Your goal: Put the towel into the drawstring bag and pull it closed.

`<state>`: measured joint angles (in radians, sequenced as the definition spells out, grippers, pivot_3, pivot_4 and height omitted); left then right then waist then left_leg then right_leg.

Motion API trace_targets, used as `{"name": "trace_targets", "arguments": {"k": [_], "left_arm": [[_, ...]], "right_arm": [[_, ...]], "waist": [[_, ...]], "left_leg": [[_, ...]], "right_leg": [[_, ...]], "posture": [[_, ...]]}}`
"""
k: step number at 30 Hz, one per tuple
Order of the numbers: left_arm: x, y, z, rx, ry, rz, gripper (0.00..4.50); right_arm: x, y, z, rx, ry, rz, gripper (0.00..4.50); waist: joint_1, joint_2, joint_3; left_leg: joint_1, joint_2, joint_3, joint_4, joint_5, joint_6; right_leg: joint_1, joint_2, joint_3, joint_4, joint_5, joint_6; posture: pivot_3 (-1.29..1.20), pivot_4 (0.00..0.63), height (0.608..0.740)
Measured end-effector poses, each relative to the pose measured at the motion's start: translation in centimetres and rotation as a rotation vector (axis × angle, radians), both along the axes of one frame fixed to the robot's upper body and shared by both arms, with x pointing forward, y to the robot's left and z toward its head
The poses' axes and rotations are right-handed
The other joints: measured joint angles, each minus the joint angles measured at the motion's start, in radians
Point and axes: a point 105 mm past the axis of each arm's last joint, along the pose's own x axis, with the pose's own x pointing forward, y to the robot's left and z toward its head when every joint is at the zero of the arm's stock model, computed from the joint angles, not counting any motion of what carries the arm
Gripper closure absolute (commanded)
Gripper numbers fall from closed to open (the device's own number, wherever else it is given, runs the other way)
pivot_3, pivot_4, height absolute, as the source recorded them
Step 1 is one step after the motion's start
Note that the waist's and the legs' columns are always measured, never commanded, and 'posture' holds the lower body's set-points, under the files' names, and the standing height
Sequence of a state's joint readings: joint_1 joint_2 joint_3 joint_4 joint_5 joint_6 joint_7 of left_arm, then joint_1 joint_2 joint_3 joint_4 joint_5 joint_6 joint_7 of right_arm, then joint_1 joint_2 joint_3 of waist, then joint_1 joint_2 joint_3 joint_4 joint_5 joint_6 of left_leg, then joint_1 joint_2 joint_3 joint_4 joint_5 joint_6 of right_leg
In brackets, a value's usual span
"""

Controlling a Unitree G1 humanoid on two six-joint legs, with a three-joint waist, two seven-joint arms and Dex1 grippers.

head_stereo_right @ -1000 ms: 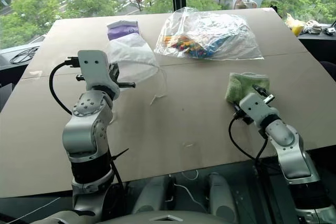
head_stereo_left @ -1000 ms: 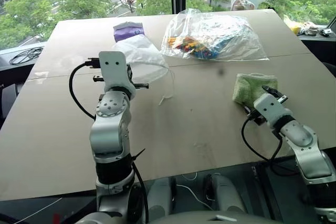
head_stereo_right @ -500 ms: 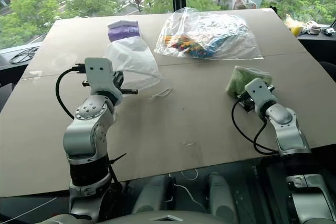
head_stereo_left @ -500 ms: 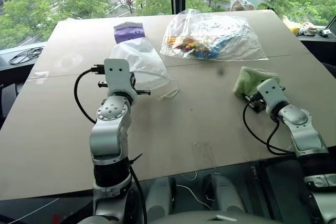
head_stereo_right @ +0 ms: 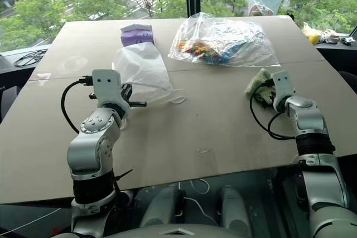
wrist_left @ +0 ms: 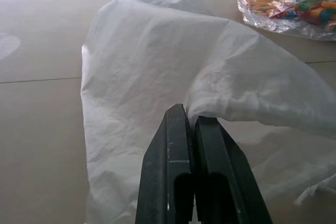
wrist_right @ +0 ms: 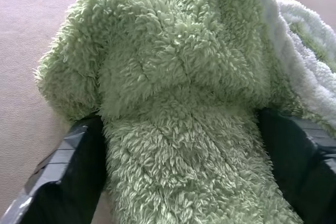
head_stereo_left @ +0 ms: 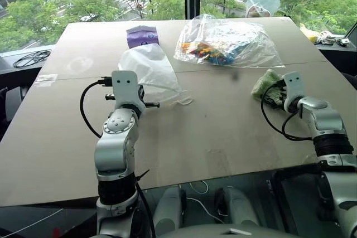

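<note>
Now my right gripper [wrist_right: 178, 182] has its fingers [wrist_right: 58, 182] either side of the towel [wrist_right: 178, 77], green fluff packed between them; still spread fairly wide, touching the pile on both sides, so I read it as just starting to close on the towel, not grasping it yet. A second ago the towel lay flat and square on the worktop [head_stereo_left: 223, 132] with my right gripper just short of its near edge. Since then the arm has pushed forward and rolled, and the towel is bunched up, one side lifted off the surface, sitting at the right of the worktop near the clear plastic bag [head_stereo_left: 228, 43] of colourful bits.

Left gripper [wrist_left: 190, 124]: fingers clenched flat together on a fold of the drawstring bag [head_stereo_left: 148, 71], same pinch as before. The bag's white fabric drapes from that pinch back toward the purple packet [head_stereo_left: 140, 35], its far end on the worktop. Compared with a second ago the left hand sits a little lower and the bag looks more slumped and stretched out, less tented. A thin white cord [head_stereo_left: 181, 101] trails off the bag's near edge to the right, lying on the worktop.

Towel and bag are well apart, one on each side. Towel is not in the bag yet.
</note>
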<state>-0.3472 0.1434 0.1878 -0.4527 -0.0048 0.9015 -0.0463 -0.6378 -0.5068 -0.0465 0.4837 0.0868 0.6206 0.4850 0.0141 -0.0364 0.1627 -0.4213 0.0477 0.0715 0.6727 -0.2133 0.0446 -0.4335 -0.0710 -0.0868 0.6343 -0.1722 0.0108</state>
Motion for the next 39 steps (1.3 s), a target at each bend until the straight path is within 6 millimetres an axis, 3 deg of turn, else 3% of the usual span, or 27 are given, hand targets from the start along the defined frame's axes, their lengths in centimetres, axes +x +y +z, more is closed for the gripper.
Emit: {"name": "trace_targets", "arguments": {"k": [4,6,7,12,16,19,23,28,33,37,39], "left_arm": [[0.0,0.1,-0.1,-0.026,0.007,-0.004,4.50],[0.1,0.2,0.3,-0.057,0.003,-0.003,4.50],[0.2,0.2,0.5,-0.063,-0.002,-0.003,4.50],[0.7,-0.4,1.6,-0.174,-0.009,-0.057,4.50],[0.9,-1.0,1.3,-0.394,0.068,-0.115,4.50],[0.7,-1.6,0.9,-0.484,0.138,-0.169,4.50],[0.9,-2.7,1.8,-0.585,0.181,-0.244,4.50],[0.9,-3.2,2.6,-0.657,0.208,-0.282,4.50],[0.7,-4.3,3.5,-0.688,0.223,-0.373,4.50],[0.8,-4.3,3.9,-0.695,0.217,-0.379,4.50],[0.9,-4.6,4.4,-0.729,0.202,-0.412,4.50]], "right_arm": [[-0.2,0.5,-0.1,-0.031,0.012,0.037,3.46],[-0.3,0.6,-0.1,-0.039,0.013,0.051,4.25],[-0.3,0.6,-0.1,-0.037,0.014,0.055,4.39],[-0.3,0.9,0.0,-0.013,0.021,0.057,4.40],[-1.5,2.0,0.7,0.107,0.017,0.125,4.40],[-3.2,5.0,1.2,0.288,0.053,0.238,4.40],[-5.7,10.8,3.0,0.582,0.098,0.390,4.40],[-8.0,16.9,7.8,0.849,0.016,0.493,4.40],[-9.1,20.1,9.9,0.824,-0.071,0.512,4.40],[-9.9,21.5,10.7,0.770,-0.139,0.548,4.40],[-8.7,21.2,10.5,0.558,-0.283,0.489,4.40]], "waist": [[-0.001,-0.002,-0.003],[-0.003,-0.003,-0.005],[-0.003,-0.004,-0.005],[-0.005,-0.005,-0.006],[-0.005,-0.004,-0.005],[-0.025,-0.002,-0.003],[-0.032,0.002,0.001],[-0.022,0.008,0.007],[-0.021,0.009,0.008],[-0.022,0.009,0.008],[-0.022,0.009,0.008]], "left_leg": [[0.000,0.004,-0.001,-0.003,0.000,0.000],[0.000,0.005,0.000,-0.003,0.000,0.000],[0.000,0.005,0.000,-0.004,0.000,0.000],[0.000,0.006,0.000,-0.005,0.000,-0.001],[-0.001,0.006,-0.001,-0.005,-0.001,-0.001],[-0.002,0.007,-0.002,-0.008,-0.001,-0.002],[-0.012,0.007,-0.002,-0.008,0.000,0.000],[-0.014,0.007,-0.002,-0.009,-0.001,-0.001],[-0.015,0.006,-0.001,-0.009,-0.001,-0.001],[-0.016,0.005,-0.001,-0.009,-0.001,-0.001],[-0.015,0.003,-0.001,-0.009,-0.001,-0.001]], "right_leg": [[0.002,-0.001,-0.003,-0.007,0.000,0.000],[0.002,0.000,-0.004,-0.007,0.000,0.000],[0.002,0.000,-0.004,-0.007,0.000,0.000],[0.002,0.000,-0.006,-0.008,0.000,0.000],[0.001,0.001,-0.008,-0.008,0.000,0.000],[0.000,0.005,-0.008,-0.008,0.000,0.000],[-0.011,0.011,-0.007,-0.006,0.002,0.004],[-0.014,0.012,-0.006,-0.004,0.002,0.003],[-0.014,0.009,-0.004,-0.008,0.002,0.003],[-0.014,0.008,-0.003,-0.008,0.002,0.003],[-0.014,0.008,-0.004,-0.008,0.000,0.000]], "posture": [[0.00,0.150,0.740],[0.00,0.150,0.740],[0.00,0.150,0.740],[0.00,0.150,0.740],[0.00,0.150,0.740],[0.00,0.150,0.740],[0.00,0.150,0.740],[0.00,0.150,0.740],[0.00,0.150,0.740],[0.00,0.150,0.740],[0.00,0.150,0.740]]}}
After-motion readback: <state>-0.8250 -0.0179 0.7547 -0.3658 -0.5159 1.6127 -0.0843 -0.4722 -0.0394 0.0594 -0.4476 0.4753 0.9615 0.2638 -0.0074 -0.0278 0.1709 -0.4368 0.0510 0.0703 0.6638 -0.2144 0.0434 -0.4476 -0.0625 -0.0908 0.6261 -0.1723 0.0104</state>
